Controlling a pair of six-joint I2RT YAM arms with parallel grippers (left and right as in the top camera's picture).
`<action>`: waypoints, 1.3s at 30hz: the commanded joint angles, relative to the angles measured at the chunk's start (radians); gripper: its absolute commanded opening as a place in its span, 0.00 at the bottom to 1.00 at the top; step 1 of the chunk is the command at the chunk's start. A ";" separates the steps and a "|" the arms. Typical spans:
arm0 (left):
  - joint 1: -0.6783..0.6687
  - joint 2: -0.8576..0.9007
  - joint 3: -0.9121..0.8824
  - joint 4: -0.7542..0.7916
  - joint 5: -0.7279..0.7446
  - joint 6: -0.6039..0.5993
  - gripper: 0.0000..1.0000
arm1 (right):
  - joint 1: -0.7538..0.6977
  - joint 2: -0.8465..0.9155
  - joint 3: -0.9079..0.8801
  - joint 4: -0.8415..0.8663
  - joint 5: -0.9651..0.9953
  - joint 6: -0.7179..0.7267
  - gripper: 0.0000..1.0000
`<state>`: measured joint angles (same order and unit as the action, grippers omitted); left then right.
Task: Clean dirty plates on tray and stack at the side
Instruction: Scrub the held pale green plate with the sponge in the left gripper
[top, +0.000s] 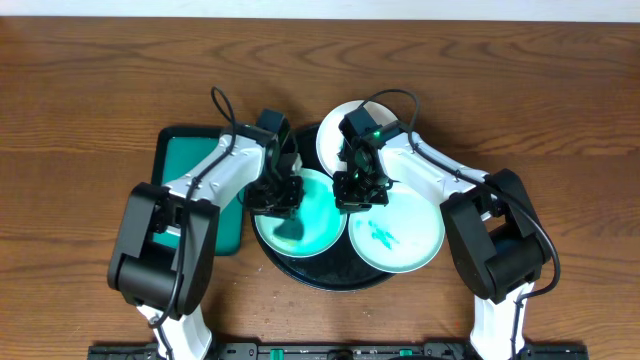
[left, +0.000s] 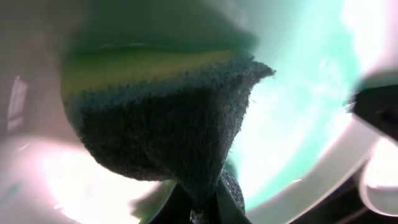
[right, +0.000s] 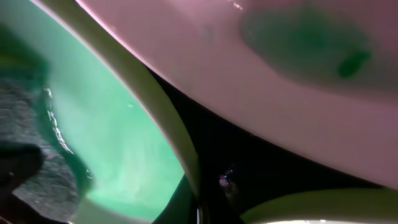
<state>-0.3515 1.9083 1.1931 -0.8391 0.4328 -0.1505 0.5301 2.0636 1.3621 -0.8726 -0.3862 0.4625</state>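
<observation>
The black round tray (top: 322, 277) holds three plates. The left plate (top: 312, 228) looks teal and wet. My left gripper (top: 275, 197) is shut on a sponge (left: 161, 124), yellow-green above and dark below, and presses it onto that plate (left: 292, 118). My right gripper (top: 358, 192) is at this plate's right rim (right: 177, 149) and seems shut on it (right: 205, 205). The right plate (top: 405, 240) has a green smear. The back plate (top: 333, 140) is partly hidden under my right arm. A smeared plate (right: 298, 56) shows in the right wrist view.
A green rectangular tray with a black rim (top: 195, 170) lies left of the round tray, partly under my left arm. Brown wooden table (top: 90, 90) surrounds everything.
</observation>
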 joint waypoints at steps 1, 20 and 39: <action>-0.036 0.040 -0.016 0.092 0.168 -0.009 0.07 | -0.009 0.040 -0.042 -0.018 0.090 -0.007 0.01; -0.036 0.032 -0.016 0.186 -0.351 -0.222 0.07 | -0.009 0.040 -0.042 -0.033 0.090 -0.007 0.01; -0.036 -0.003 -0.013 0.012 -0.668 -0.305 0.07 | -0.013 0.040 -0.042 -0.037 0.090 -0.007 0.01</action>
<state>-0.4103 1.8793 1.2167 -0.8516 -0.0074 -0.4599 0.5266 2.0636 1.3613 -0.8948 -0.3855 0.4633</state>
